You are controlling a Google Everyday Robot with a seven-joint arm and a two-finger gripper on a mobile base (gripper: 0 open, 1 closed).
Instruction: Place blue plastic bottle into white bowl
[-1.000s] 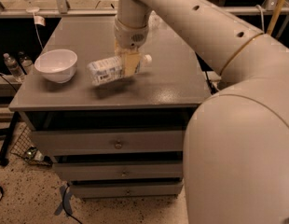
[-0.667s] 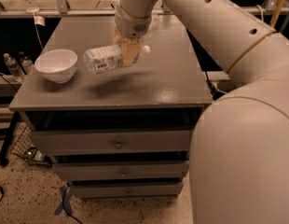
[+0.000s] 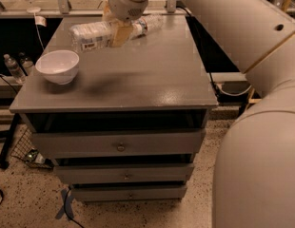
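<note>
**Bottle held aloft, right of the bowl**

On the floor left of the table [image 3: 138,87] stand two small bottles [image 3: 14,69]. The bowl [image 3: 57,66] sits upright close to the top's left edge and a little back from the front edge, with only a thin strip of bare surface on its left. Above and to the right of it in the picture, the bottle [image 3: 89,36] hangs level, well clear of the top and not touching the bowl; its shadow falls on the grey surface right of the bowl. The gripper [image 3: 120,33] is clenched on the bottle's right end, reaching down from the arm [image 3: 242,27] that enters from the upper right. Just past the gripper, a clear bottle [image 3: 146,24] lies on its side near the far edge. The middle and right of the top, out to the right and front edges, are bare. Under the top, three drawers [image 3: 120,147] are shut.

Against a second ago, the bottle and gripper sit higher and further left in the picture, the shadow has parted from the bottle, and the clear bottle now shows. The bowl has not moved.
</note>
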